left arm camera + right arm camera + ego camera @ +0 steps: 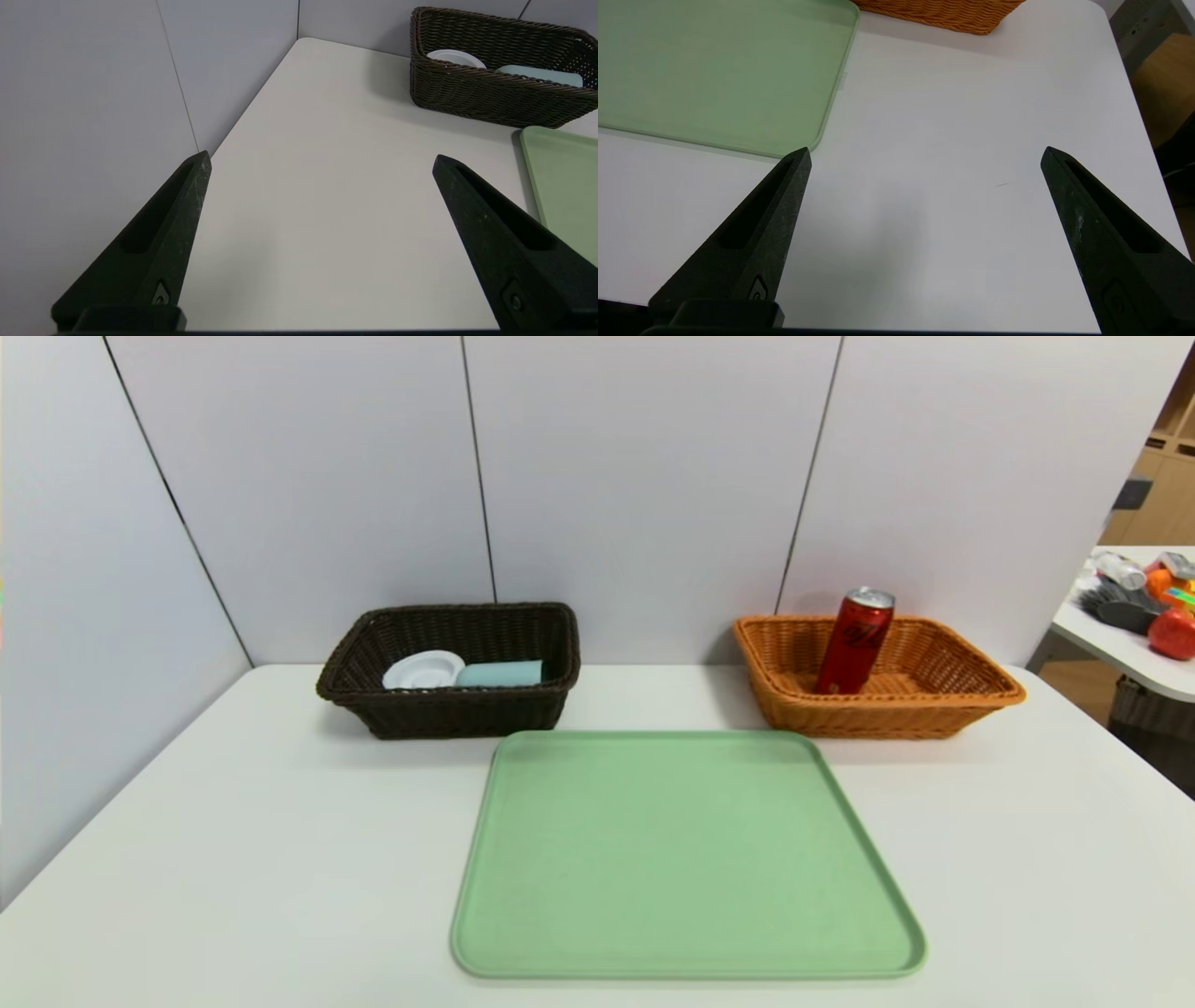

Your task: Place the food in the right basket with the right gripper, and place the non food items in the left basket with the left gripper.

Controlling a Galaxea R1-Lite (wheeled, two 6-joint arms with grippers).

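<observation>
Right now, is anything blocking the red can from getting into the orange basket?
No. The red can already stands inside the orange basket, leaning a little. Nothing sits on the green tray, and both open grippers hang over bare table.

white table set against grey wall panels, green tray lying flat at its middle, dark basket behind the tray's left corner, orange basket behind its right corner, baskets well apart
</observation>
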